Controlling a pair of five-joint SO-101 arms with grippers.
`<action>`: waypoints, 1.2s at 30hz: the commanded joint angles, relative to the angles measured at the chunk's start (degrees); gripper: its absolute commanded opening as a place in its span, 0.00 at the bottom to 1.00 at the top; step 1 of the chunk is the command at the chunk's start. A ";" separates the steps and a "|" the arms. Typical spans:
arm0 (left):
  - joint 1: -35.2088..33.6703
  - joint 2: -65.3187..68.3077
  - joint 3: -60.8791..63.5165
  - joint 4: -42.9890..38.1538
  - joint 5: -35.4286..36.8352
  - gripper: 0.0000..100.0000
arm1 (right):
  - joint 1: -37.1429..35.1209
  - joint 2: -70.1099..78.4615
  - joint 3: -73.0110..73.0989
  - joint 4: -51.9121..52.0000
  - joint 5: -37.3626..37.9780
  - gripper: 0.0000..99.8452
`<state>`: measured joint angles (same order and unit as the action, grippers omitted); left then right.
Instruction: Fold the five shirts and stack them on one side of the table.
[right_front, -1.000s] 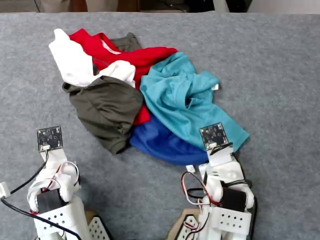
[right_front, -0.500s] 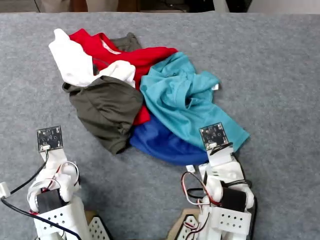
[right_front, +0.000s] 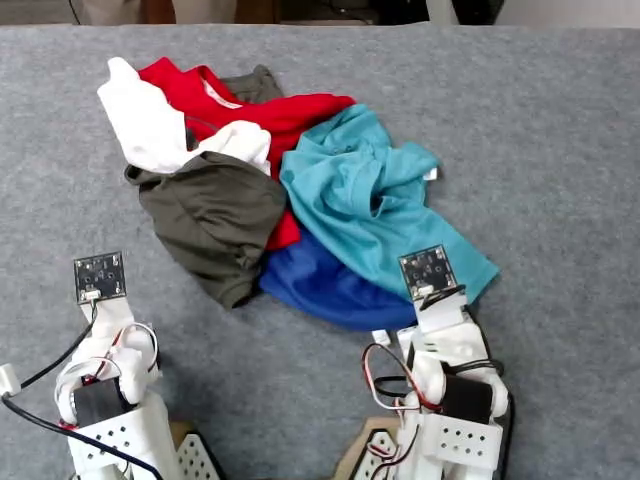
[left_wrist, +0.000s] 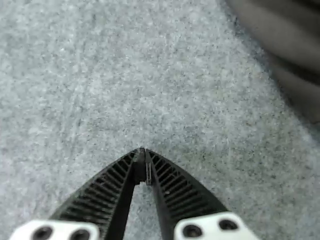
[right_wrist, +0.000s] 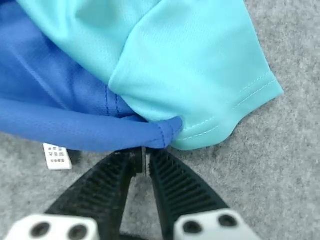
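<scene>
The right tool (right_wrist: 143, 155) is closed and empty, its tips just beside the hem of the blue shirt (right_wrist: 75, 127). The left tool (left_wrist: 141, 157) is closed over bare surface (left_wrist: 75, 75). The blue shirt, teal shirt (right_front: 375, 205), olive shirt (right_front: 215, 215), red shirt (right_front: 280, 112) and white shirt (right_front: 150, 125) lie crumpled in one heap. None is folded or stacked, so the whole task is left.

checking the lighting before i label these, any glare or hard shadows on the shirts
High view: even light, no glare on the table; soft shadows only in the folds of the shirts. Left wrist view: flat light, barely any shadow beside the left gripper. Right wrist view: a thin dark shadow under the hem of the blue shirt, no glare.
</scene>
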<state>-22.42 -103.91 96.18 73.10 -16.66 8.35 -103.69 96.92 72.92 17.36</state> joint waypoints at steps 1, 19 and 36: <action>0.70 -0.22 0.62 0.09 0.09 0.02 | 0.66 -5.49 -0.04 -0.62 -0.09 0.03; 0.70 -0.22 0.62 0.09 0.09 0.02 | 0.40 -5.76 -0.04 -1.67 -0.09 0.03; 0.70 -0.22 0.62 0.09 0.09 0.02 | -4.00 -5.67 -0.04 -33.14 -0.09 0.03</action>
<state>-22.42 -103.91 96.18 73.10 -16.66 4.84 -103.69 96.92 41.45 17.45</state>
